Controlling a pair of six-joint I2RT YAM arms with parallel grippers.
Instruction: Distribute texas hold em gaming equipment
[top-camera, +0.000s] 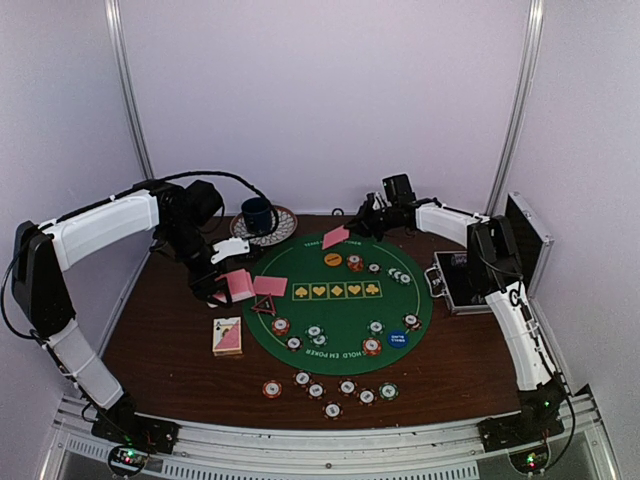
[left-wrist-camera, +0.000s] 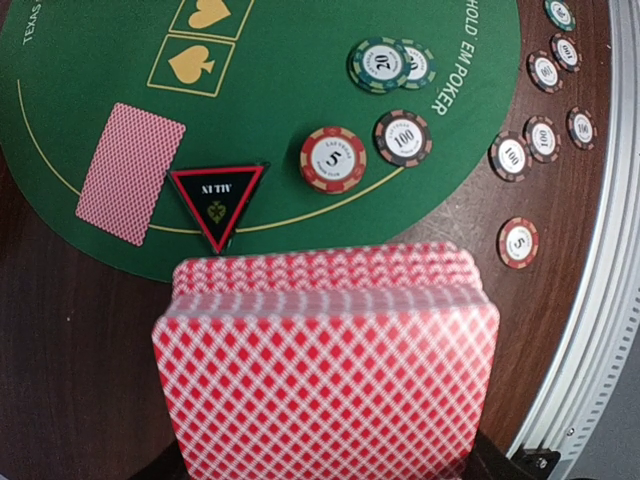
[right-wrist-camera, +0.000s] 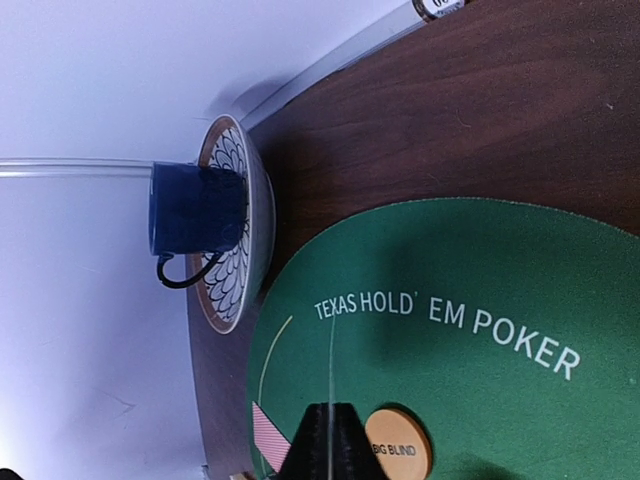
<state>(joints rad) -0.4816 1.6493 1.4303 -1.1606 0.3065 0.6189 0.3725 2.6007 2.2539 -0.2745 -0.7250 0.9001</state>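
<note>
My left gripper (top-camera: 214, 288) is shut on a thick deck of pink-backed playing cards (left-wrist-camera: 325, 360), held just off the left rim of the green mat (top-camera: 340, 325); the deck hides its fingers. One card (left-wrist-camera: 130, 172) lies face down on the mat beside the red-edged black triangle marker (left-wrist-camera: 217, 203). Striped chips (left-wrist-camera: 333, 159) sit near them. At the mat's far edge my right gripper (right-wrist-camera: 330, 445) is shut on a single card (right-wrist-camera: 330, 365), seen edge-on as a thin line. The orange Big Blind disc (right-wrist-camera: 398, 447) lies just right of its fingers. A pink card corner (right-wrist-camera: 268, 438) shows on their left.
A blue cup (right-wrist-camera: 197, 210) stands on a patterned saucer (right-wrist-camera: 240, 270) at the back left. The open black case (top-camera: 470, 275) sits right of the mat. A card box (top-camera: 228, 336) lies front left. Several chips (top-camera: 332, 390) line the table's front. A blue disc (top-camera: 397, 338) lies on the mat.
</note>
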